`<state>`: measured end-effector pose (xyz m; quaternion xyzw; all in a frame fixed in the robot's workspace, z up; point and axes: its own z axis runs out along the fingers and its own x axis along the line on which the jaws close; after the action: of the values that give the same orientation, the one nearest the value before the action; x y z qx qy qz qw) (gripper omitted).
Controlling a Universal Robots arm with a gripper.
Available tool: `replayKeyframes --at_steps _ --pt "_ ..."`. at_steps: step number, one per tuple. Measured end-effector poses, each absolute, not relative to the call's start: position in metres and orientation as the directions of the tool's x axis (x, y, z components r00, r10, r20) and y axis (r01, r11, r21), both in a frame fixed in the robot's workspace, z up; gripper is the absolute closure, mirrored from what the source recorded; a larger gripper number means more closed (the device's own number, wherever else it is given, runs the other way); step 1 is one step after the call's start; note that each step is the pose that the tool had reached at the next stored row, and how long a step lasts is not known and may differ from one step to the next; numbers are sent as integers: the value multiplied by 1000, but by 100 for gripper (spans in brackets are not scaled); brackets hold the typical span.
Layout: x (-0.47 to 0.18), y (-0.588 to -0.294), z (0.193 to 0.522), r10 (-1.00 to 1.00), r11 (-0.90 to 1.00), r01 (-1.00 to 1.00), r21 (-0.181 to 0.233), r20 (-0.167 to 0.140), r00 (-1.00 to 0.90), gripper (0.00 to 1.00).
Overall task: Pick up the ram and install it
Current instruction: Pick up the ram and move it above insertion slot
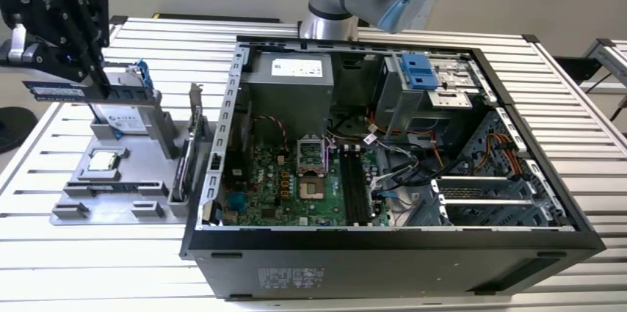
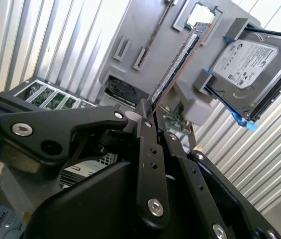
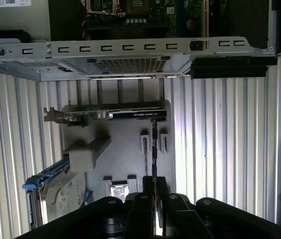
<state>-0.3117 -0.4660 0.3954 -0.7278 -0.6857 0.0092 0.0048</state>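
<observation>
Pickup's done: black gripper point(image 1: 98, 90) clamps the long green-blue ram stick point(image 1: 57, 90), upper left of the exterior view, not yet in the open black computer case point(image 1: 392, 237).

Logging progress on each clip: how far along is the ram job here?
Done: the ram is picked up, lifted off the gray tray. In hand: the gripper is shut on it, above the tray. Left: installing; the ram is outside the computer case, not in the black slots on its board.
</observation>
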Motion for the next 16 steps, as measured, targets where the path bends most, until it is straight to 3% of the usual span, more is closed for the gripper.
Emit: replayKeyframes --at_steps 16 --pt "-301 -466 395 998 -59 998 -20 -7 59 100"
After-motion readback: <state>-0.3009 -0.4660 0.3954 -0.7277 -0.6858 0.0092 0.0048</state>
